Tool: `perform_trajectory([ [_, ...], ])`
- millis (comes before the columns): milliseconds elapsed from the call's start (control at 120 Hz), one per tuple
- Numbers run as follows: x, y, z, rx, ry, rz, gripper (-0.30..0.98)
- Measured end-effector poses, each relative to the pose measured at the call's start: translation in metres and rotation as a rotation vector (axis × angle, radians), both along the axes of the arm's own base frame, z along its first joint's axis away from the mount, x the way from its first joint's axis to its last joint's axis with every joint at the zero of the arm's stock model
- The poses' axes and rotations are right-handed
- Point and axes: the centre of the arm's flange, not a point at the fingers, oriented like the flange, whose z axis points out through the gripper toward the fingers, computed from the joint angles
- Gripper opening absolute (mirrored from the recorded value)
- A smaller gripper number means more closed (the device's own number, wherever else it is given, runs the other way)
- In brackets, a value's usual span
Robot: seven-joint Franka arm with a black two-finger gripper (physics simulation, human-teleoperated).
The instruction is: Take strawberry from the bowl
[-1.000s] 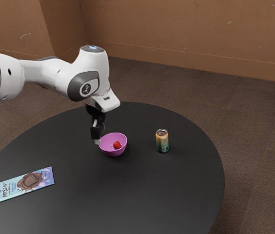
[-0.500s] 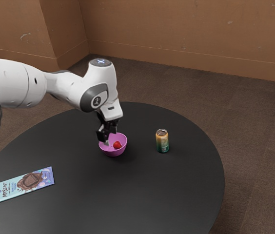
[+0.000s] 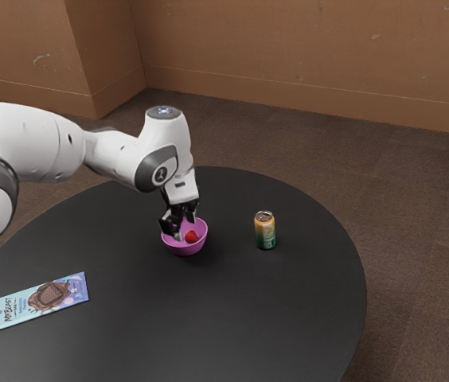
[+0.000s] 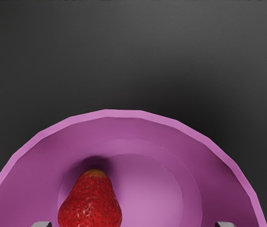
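— Try the exterior view first. See the gripper (image 3: pixel 181 226)?

— Yes, right at the mouth of the bowl (image 3: pixel 185 249), with fingers spread and empty. Can't tell how deep.

— And find the strawberry (image 3: pixel 192 236)?

— Yes, inside the bowl, just below the gripper. Not lifted, so probably done with little more than the approach.

— Now check the wrist view.

— Spread wide there too, with the strawberry between the fingertips in plan, noticeably nearer one than the other. Not pinched.

— Left to do, then?

— Likely centre over the fruit, lower, squeeze, lift past the rim and carry clear.
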Motion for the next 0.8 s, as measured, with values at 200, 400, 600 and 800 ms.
perform_trajectory([
  [200,0.002,0.005,-0.006,-0.022,-0.006,0.004,0.42],
  [400,0.005,0.008,-0.005,-0.041,-0.022,0.006,0.42],
  [600,0.008,0.009,-0.006,-0.045,-0.035,-0.003,0.42],
  [800,0.011,0.011,-0.009,-0.043,-0.042,-0.008,0.42],
])
